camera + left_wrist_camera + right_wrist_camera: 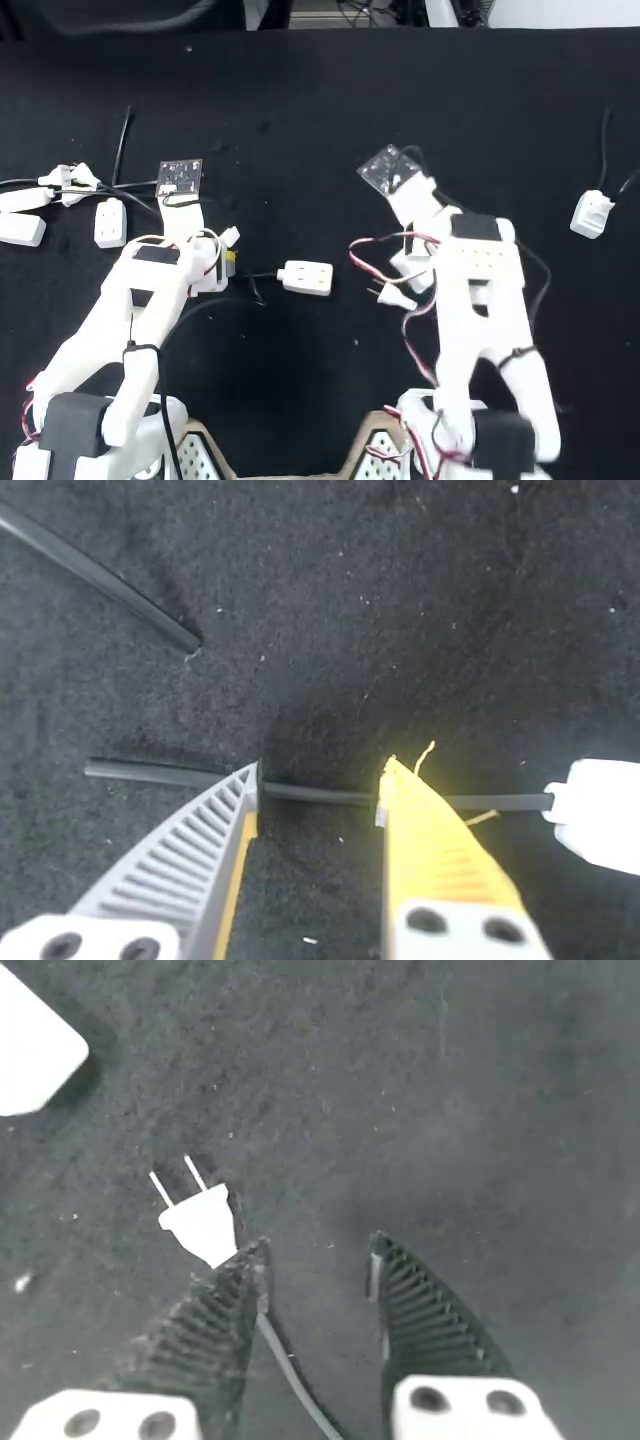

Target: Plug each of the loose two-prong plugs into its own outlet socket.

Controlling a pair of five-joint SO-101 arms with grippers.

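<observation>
A white outlet block point(307, 277) lies mid-table with a thin black cord point(320, 795) running off its left end. My left gripper point(228, 264) point(318, 780) stands open low over the mat, that cord running crosswise beneath both fingers, and the block's end point(603, 815) shows just beyond the yellow finger point(430, 830). A loose white two-prong plug point(393, 296) point(200, 1224) lies flat to the right of the block, prongs pointing toward it. My right gripper point(408, 283) point(315, 1252) is open, one fingertip point(245, 1265) right beside the plug's body, and nothing is between the fingers.
Two more white outlet blocks point(110, 222) point(20, 228) and a tangle of plugs and cords point(70, 182) lie at the far left. A white adapter point(592, 213) on a black cord sits at the right edge. A block corner point(30, 1050) is near the plug.
</observation>
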